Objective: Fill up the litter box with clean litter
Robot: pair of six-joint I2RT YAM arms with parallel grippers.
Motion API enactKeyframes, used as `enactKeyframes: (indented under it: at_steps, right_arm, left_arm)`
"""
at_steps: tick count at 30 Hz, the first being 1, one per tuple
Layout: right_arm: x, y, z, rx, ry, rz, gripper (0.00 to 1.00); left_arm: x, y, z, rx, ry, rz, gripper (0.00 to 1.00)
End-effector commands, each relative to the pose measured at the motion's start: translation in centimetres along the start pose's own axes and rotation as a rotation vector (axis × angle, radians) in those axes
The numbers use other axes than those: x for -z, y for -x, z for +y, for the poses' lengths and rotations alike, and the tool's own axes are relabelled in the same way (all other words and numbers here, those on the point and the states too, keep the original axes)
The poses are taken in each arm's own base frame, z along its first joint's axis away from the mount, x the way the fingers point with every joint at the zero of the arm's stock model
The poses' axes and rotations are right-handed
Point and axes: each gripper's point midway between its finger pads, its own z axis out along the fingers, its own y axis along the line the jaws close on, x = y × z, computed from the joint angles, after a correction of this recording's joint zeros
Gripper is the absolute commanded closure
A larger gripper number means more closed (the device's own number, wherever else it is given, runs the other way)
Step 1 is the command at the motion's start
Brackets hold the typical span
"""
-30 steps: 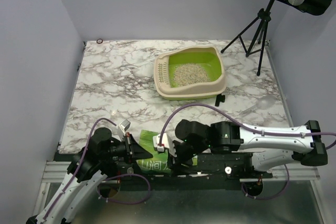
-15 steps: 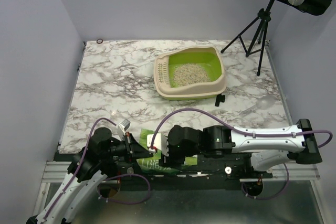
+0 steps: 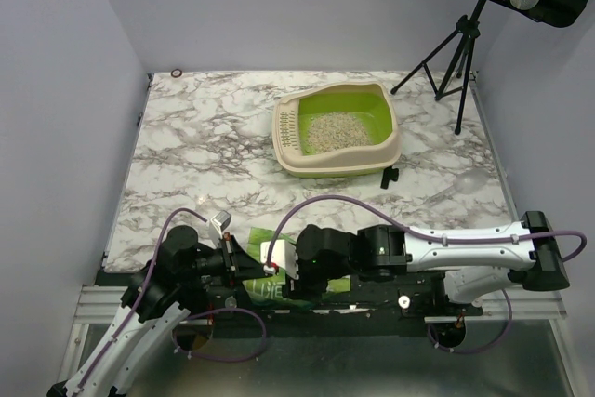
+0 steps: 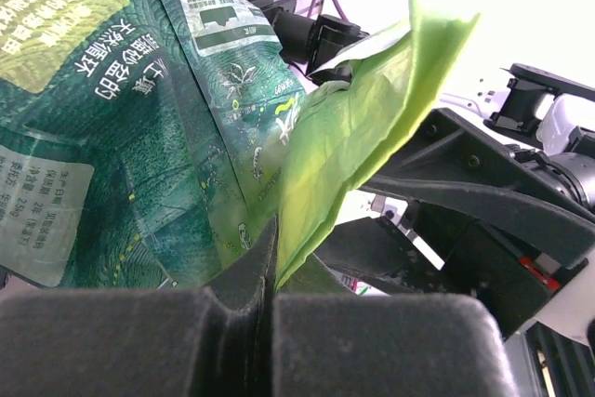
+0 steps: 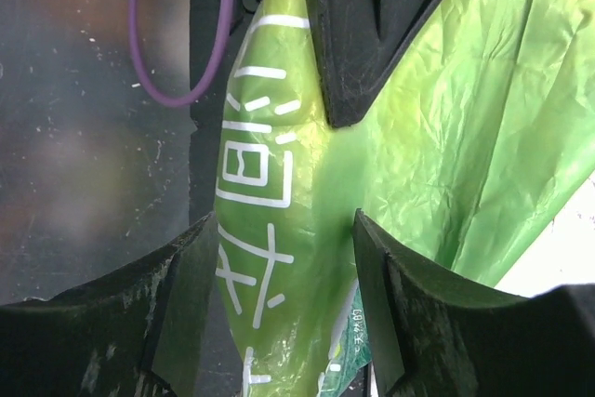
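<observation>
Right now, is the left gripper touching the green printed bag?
Touching. The left wrist view shows the left gripper shut on the green printed bag, with a light-green fold of it pinched in the seam between the closed fingers.

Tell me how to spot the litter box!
Look at the marble table, back middle part, left of the tripod. The litter box is a beige-rimmed tray, lime green inside, holding grey litter. The other green thing, a crinkly bag, lies at the near edge.
</observation>
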Motion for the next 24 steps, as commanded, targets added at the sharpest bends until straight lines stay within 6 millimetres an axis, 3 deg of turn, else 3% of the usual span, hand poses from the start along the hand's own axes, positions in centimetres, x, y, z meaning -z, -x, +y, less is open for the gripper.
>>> enactKeyframes:
  at_steps: [1,10,12,19,24]
  right_arm:
    - [-1.4,-1.7,0.5,-0.004,0.020,0.043,0.32]
    - [-2.3,-4.1,1.1,-0.020,0.052,0.103,0.31]
    - [-2.3,-4.6,1.2,-0.028,0.052,0.108,0.35]
    - [-1.8,-6.8,1.3,-0.056,0.040,0.143,0.51]
    - [-1.3,-7.7,1.1,-0.082,0.014,0.143,0.84]
  left_arm:
    - [1.2,-1.1,-1.2,-0.096,-0.133,-0.001,1.00]
    - [1.1,-1.0,-0.9,-0.100,-0.126,-0.003,1.00]
    - [1.2,-1.0,-1.0,-0.108,-0.131,-0.002,1.00]
    - [1.4,-0.8,-2.4,-0.155,-0.187,-0.024,1.00]
    - [1.1,-0.5,-2.5,-0.161,-0.196,-0.031,1.00]
